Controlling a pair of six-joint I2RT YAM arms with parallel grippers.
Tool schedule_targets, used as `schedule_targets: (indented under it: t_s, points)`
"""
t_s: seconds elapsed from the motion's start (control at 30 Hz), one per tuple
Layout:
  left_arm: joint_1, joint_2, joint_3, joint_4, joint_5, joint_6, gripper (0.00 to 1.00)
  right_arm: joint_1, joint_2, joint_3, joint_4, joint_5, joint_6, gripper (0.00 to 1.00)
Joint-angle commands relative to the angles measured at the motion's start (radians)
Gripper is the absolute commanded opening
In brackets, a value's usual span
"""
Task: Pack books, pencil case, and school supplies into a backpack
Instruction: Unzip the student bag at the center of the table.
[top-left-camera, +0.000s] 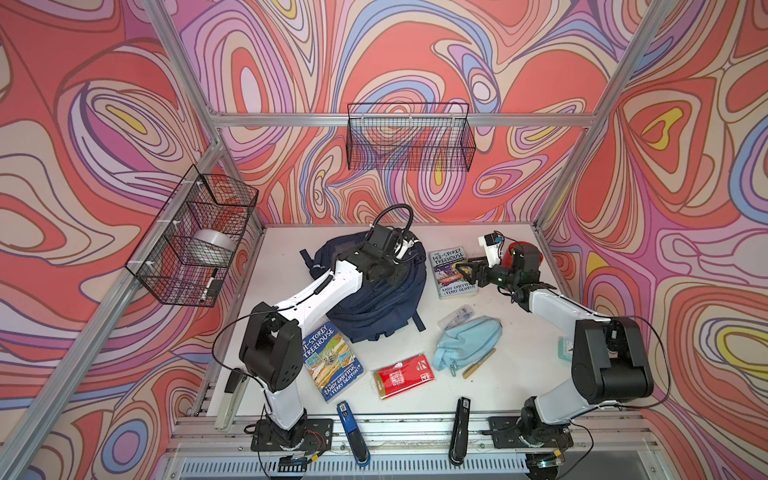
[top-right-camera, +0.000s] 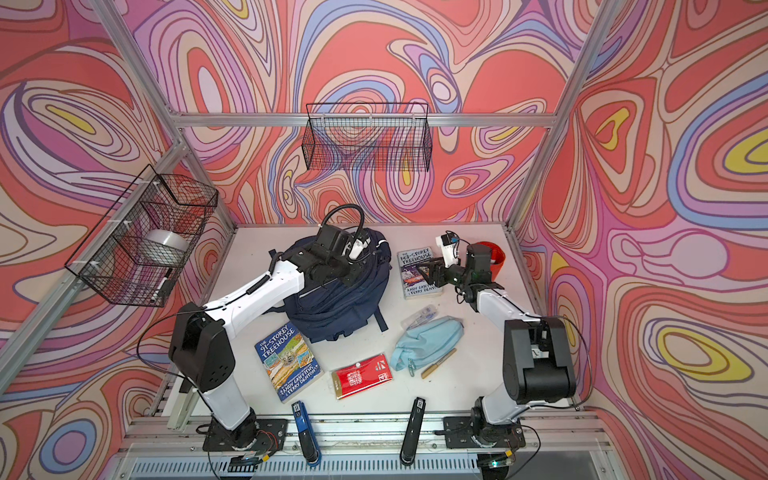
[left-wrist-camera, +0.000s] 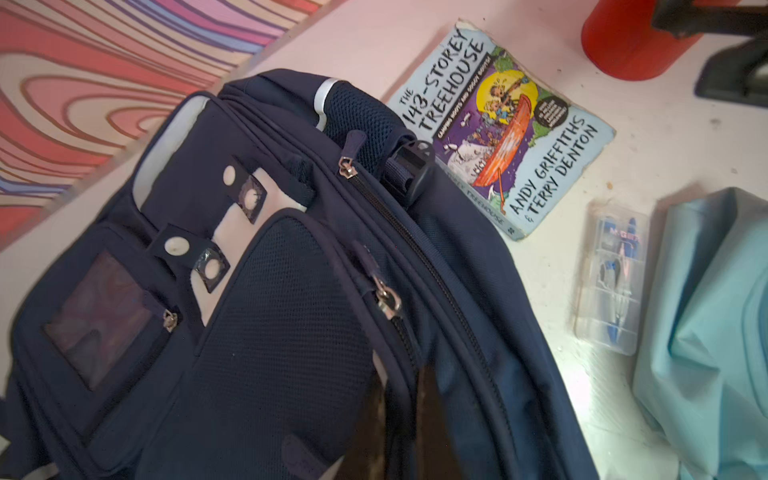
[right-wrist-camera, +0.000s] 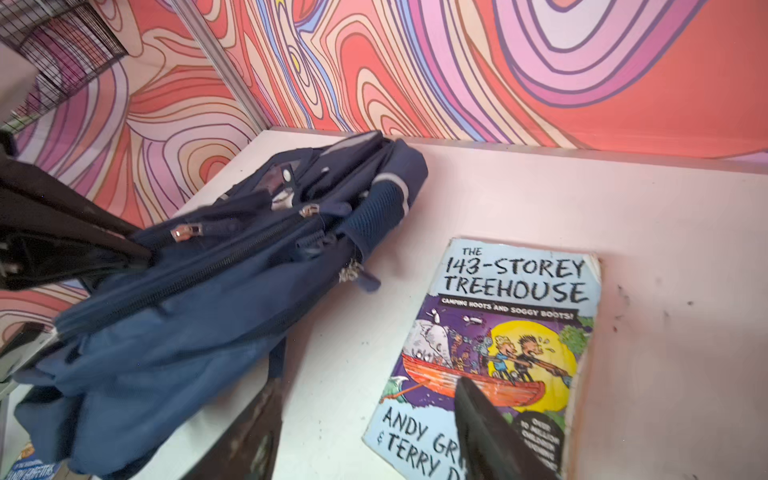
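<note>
Black fingers of the left gripper (right-wrist-camera: 134, 249) clamp navy fabric near a zip of the backpack (top-left-camera: 374, 309). The right gripper's (top-left-camera: 468, 271) fingers stand apart, one over the cover of the grey-purple book (top-left-camera: 448, 258), which lies flat just beside the backpack.

- Top views: bright, even overhead light; colours saturated, detail slightly soft.
- Shadows: faint, soft-edged, on table (top-left-camera: 519, 365) under arms and at near side of backpack (top-left-camera: 374, 299).
- Distortion: wide-angle bend in frame posts (top-left-camera: 625, 62) toward picture edges.
- Left wrist view: pale glare patch on table beside clear packet (left-wrist-camera: 613, 282); pinkish cast.
- Right wrist view: backpack smeared by blur; right gripper fingers (right-wrist-camera: 490, 432) close, dark, out of focus.
</note>
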Motion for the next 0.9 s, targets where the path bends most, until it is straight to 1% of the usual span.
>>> schedule_targets:
  t_s: [0.0, 0.03, 0.1, 0.13, 0.23, 0.27, 0.3, 0.33, 0.47, 0.6, 0.63, 0.73, 0.77, 0.87]
  points:
    - [0.030, -0.091, -0.038, 0.131, 0.125, 0.000, 0.00, 0.044, 0.038, 0.022, 0.004, -0.048, -0.062, 0.62]
    - [0.039, -0.094, -0.043, 0.134, 0.148, -0.004, 0.00, 0.056, 0.052, 0.023, 0.010, -0.048, -0.064, 0.60]
    - [0.043, -0.086, -0.030, 0.118, 0.166, -0.008, 0.00, 0.085, 0.080, 0.035, 0.011, -0.035, -0.064, 0.52]
    - [0.043, -0.078, -0.019, 0.106, 0.165, -0.012, 0.00, 0.108, 0.093, 0.046, -0.004, -0.013, -0.074, 0.51]
    - [0.042, -0.070, -0.012, 0.094, 0.128, -0.013, 0.00, 0.149, 0.125, 0.058, -0.023, 0.029, -0.095, 0.49]
    - [0.043, -0.069, -0.011, 0.091, 0.110, -0.009, 0.00, 0.157, 0.139, 0.065, -0.033, 0.033, -0.101, 0.46]
    - [0.043, -0.069, -0.009, 0.086, 0.100, -0.006, 0.00, 0.165, 0.150, 0.072, -0.041, 0.033, -0.102, 0.40]
    - [0.043, -0.071, -0.007, 0.080, 0.094, -0.001, 0.00, 0.170, 0.158, 0.091, -0.075, 0.032, -0.113, 0.38]
    - [0.043, -0.070, 0.014, 0.055, 0.082, 0.004, 0.00, 0.192, 0.168, 0.148, -0.173, 0.054, -0.137, 0.38]
    - [0.042, -0.070, 0.004, 0.056, 0.086, 0.001, 0.00, 0.194, 0.160, 0.144, -0.172, 0.070, -0.134, 0.38]
    - [0.043, -0.077, -0.002, 0.066, 0.088, -0.011, 0.00, 0.194, 0.167, 0.155, -0.194, 0.081, -0.144, 0.33]
    - [0.043, -0.097, 0.020, 0.067, 0.083, -0.027, 0.00, 0.206, 0.182, 0.218, -0.314, 0.136, -0.228, 0.32]
    - [0.043, -0.100, 0.036, 0.055, 0.081, -0.027, 0.00, 0.206, 0.212, 0.224, -0.324, 0.146, -0.245, 0.32]
    - [0.043, -0.114, 0.076, 0.039, 0.093, -0.027, 0.00, 0.206, 0.217, 0.217, -0.300, 0.141, -0.273, 0.32]
